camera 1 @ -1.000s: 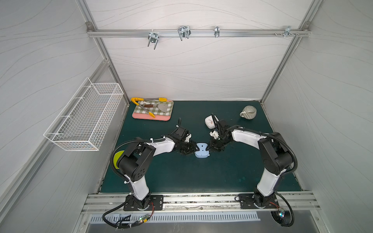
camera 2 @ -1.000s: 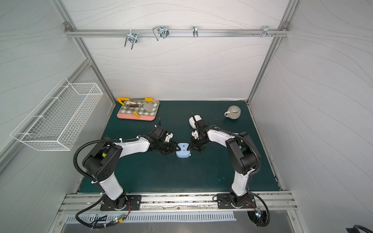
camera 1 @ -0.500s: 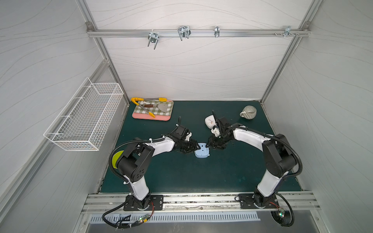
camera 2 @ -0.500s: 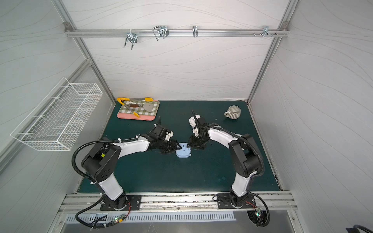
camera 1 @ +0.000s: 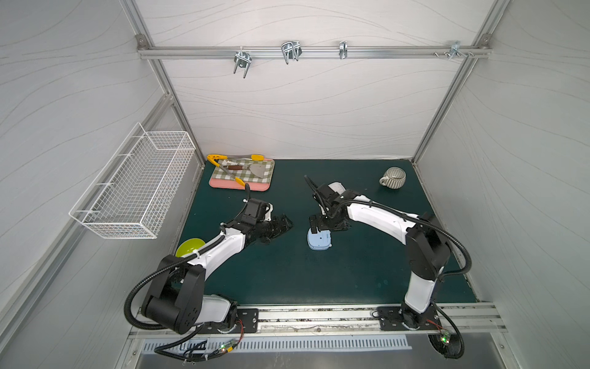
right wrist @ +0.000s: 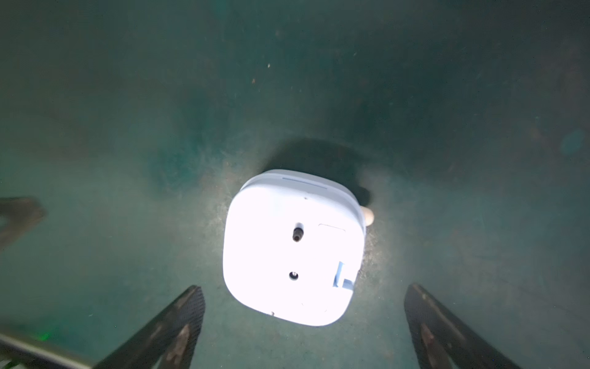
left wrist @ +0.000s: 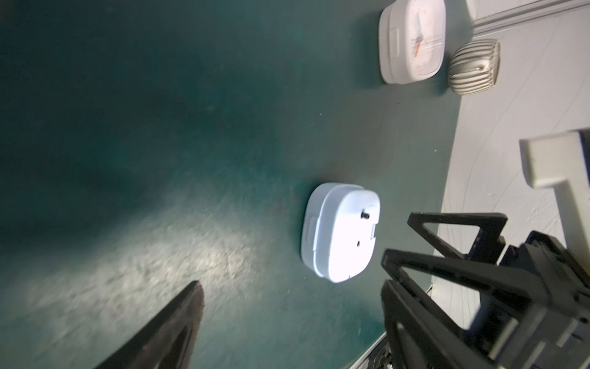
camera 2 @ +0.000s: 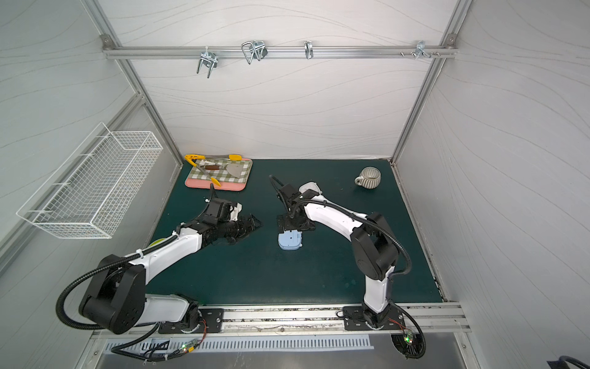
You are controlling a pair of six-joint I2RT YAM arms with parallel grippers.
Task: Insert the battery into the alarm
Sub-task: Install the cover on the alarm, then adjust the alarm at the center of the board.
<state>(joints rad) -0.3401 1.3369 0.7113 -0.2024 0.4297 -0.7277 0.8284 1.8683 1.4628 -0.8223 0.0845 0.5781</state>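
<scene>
I see the pale blue alarm [camera 1: 319, 239] lying back-up on the green mat [camera 1: 287, 281], just ahead of my right claw [right wrist: 303, 287], fingers spread wide and empty, while the left claw [camera 1: 285, 225], likewise apart, hangs nearby, not touching.

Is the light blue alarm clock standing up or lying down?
The light blue alarm clock lies flat, face down, on the dark green mat; its back with a knob faces up.

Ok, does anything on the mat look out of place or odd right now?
The blue alarm lies face down on the mat, and a small beige nub pokes out at one edge; I cannot tell what it is. Nothing looks spilled or damaged.
</scene>
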